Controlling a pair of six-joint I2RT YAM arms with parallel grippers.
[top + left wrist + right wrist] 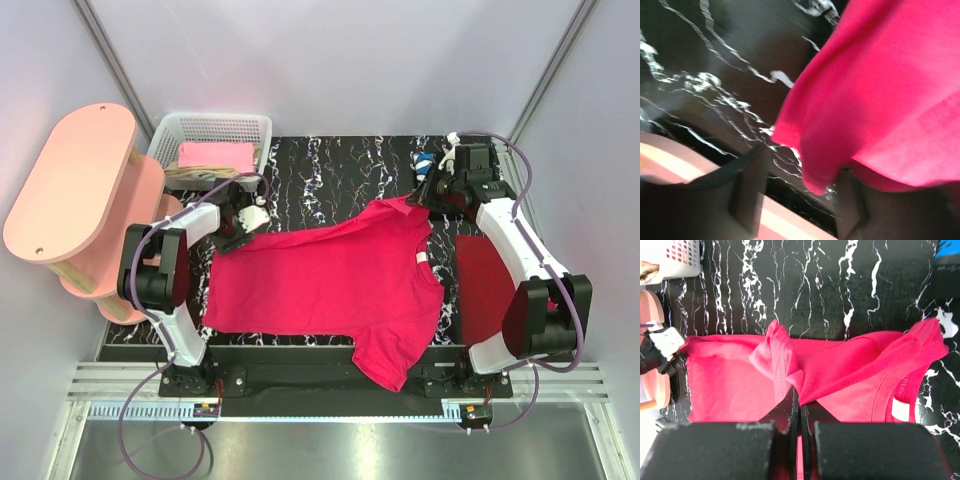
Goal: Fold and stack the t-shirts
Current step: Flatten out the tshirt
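Though the crimson t-shirt (330, 280) takes up most of the middle of the black marbled table (330, 165), other things crowd its edges. A white basket (165, 135) sits at the far left corner with a folded pink t-shirt (215, 155) and a beige t-shirt (195, 175) in it, and a pink shelf (70, 185) stands just left of the basket. A flat dark-red rectangle (485, 290) lies just beside the shirt's collar side, under the right forearm. At the far right, a black t-shirt (430, 160) shows by its blue-white patch, partly hidden behind the right wrist. The crimson shirt lies fairly flat, hem to the left. Its white neck tag (422, 258) faces right and one sleeve reaches toward the near table edge. The left arm rises from its base, bends at a raised elbow and reaches to the far hem corner. There the left gripper (243, 228) has its fingers (750, 190) apart, and the cloth corner droops between them and over one finger. The right arm stretches away along the right side. The right gripper (799, 400) has its jaws pressed together on a bunched ridge of the shirt's far sleeve, lifting it off the table.
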